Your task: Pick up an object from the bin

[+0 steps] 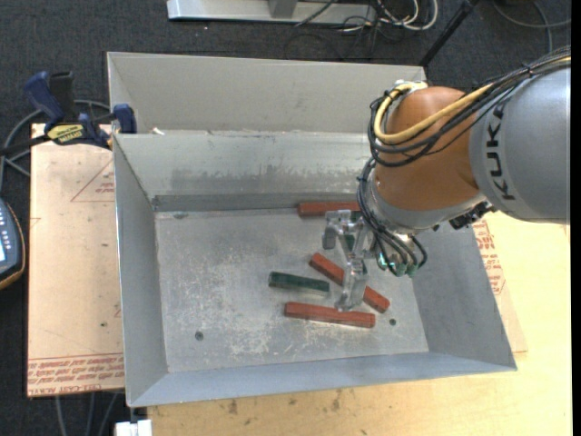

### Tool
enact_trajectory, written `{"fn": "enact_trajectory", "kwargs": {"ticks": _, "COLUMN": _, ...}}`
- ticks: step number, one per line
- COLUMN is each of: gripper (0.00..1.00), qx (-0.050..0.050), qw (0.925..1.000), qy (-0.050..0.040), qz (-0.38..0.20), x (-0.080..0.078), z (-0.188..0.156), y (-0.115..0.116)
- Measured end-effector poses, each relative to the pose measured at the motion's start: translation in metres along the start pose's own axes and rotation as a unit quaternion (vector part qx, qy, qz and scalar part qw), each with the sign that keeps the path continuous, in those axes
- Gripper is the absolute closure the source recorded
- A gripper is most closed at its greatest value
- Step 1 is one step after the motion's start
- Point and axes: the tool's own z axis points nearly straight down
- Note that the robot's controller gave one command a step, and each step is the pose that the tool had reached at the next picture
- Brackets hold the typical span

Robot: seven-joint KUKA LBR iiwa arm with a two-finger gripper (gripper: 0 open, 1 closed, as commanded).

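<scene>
My gripper (350,294) hangs low in the right half of the bin, its tip just above the bin floor. Directly under the tip lies a long red-brown bar (322,313), flat and nearly level. A long red-brown bar (325,266) lies slanted behind the gripper, one end showing just left of it. The other end of that slanted bar pokes out on the gripper's right side. Further left, a dark green bar (298,282) rests flat on the floor. I see nothing held in the gripper.
One more red-brown bar (325,210) lies along the foot of the back wall, partly behind the arm. The arm's orange cover and cables hang over the bin's right side. The left half of the floor is bare metal.
</scene>
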Motion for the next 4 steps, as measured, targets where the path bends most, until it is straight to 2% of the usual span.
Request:
{"fn": "enact_trajectory", "kwargs": {"ticks": 1, "gripper": 0.00, "qx": 0.000, "qw": 0.9995, "qy": -0.0019, "qz": -0.030, "x": -0.052, "z": 0.119, "y": -0.011}}
{"fn": "enact_trajectory", "kwargs": {"ticks": 2, "gripper": 1.00, "qx": 0.000, "qw": 0.9995, "qy": -0.0051, "qz": -0.030, "x": -0.054, "z": 0.114, "y": -0.011}}
{"fn": "enact_trajectory", "kwargs": {"ticks": 3, "gripper": 1.00, "qx": 0.001, "qw": 0.9992, "qy": -0.0091, "qz": -0.038, "x": -0.049, "z": 0.003, "y": -0.018}}
{"fn": "enact_trajectory", "kwargs": {"ticks": 4, "gripper": 1.00, "qx": 0.001, "qw": 0.9964, "qy": -0.0092, "qz": -0.084, "x": -0.048, "z": -0.068, "y": -0.020}}
